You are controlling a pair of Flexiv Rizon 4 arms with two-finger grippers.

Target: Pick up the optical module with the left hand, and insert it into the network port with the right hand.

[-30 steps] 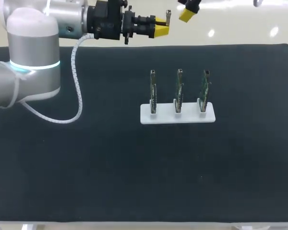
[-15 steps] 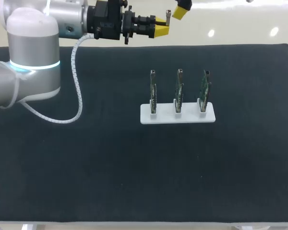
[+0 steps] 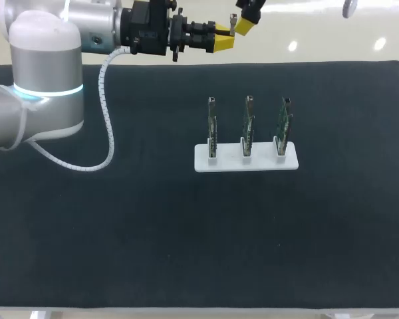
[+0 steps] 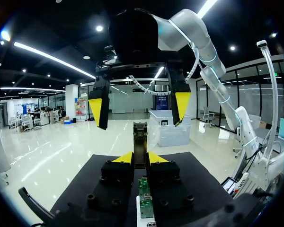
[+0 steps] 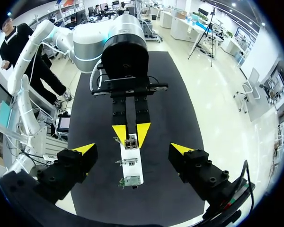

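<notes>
My left gripper (image 3: 223, 42) is held high over the table's far edge, shut on the optical module (image 3: 232, 25), a small metal piece sticking out past its yellow tips. In the left wrist view the module (image 4: 140, 138) stands between my own tips, and my right gripper (image 4: 140, 109) faces it with its fingers wide apart either side of the module's free end. The right wrist view shows my right gripper (image 5: 132, 149) open, with the left gripper (image 5: 131, 134) and module (image 5: 130, 142) ahead of it. Only one right fingertip (image 3: 243, 24) shows in the head view.
A white rack (image 3: 246, 161) at the table's middle right holds three upright green circuit boards (image 3: 248, 125) with network ports at their tops. It lies below and nearer than both grippers. A white cable (image 3: 106, 113) loops down from my left arm onto the black mat.
My right gripper has moved left toward the module's free end. The left arm and the module have not moved.
</notes>
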